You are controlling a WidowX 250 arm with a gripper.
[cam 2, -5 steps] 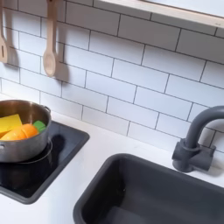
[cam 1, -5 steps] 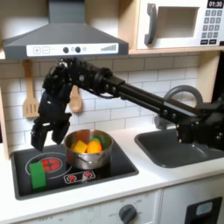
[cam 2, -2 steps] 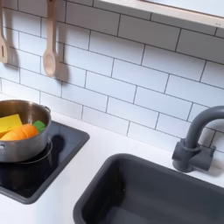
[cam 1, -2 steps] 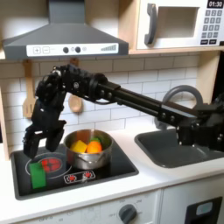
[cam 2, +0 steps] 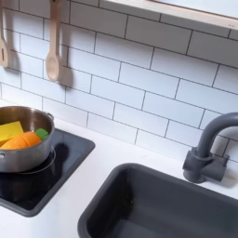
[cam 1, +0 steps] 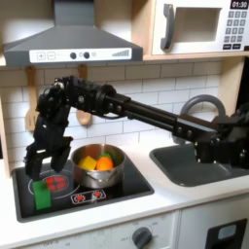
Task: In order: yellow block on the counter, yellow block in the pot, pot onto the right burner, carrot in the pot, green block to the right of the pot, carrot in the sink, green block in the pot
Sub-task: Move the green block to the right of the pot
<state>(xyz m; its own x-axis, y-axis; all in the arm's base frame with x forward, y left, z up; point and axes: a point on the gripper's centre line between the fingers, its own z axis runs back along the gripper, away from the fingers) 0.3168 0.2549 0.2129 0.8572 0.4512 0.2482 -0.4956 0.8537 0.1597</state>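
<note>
Gripper [cam 1: 42, 167] is hanging at lower left of the first exterior view, fingers spread, directly above the green block [cam 1: 42, 191], which is standing upright on the black stovetop [cam 1: 117, 191]. Pot [cam 1: 98, 166] is sitting just right of it, holding the yellow block [cam 2: 10, 130] and carrot [cam 2: 22, 140]. Sink [cam 2: 158, 206] is lying at lower right.

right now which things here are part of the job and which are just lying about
Part of the job:
pot
yellow block in the pot
carrot in the pot
green block on the stovetop
sink
counter
gripper

Just lying about:
wooden spoon
faucet
microwave
</note>
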